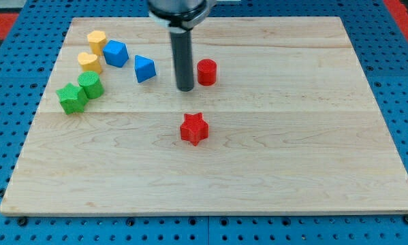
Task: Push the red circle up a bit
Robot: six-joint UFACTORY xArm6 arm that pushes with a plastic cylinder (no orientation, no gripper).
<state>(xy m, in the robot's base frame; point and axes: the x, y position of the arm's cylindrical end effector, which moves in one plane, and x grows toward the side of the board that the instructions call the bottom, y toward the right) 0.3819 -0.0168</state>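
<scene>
The red circle (206, 71) is a short red cylinder on the wooden board (292, 156), a little above the middle. My tip (184, 89) is the lower end of the dark rod; it stands just left of the red circle and slightly below it, with a small gap between them. A red star (194, 129) lies below the tip, near the board's middle.
At the view's upper left sit a blue triangular block (144, 69), a blue pentagon-like block (115, 53), two yellow blocks (97, 40) (89, 62), a green cylinder (90, 85) and a green star-like block (71, 99). A blue pegboard (401, 82) surrounds the board.
</scene>
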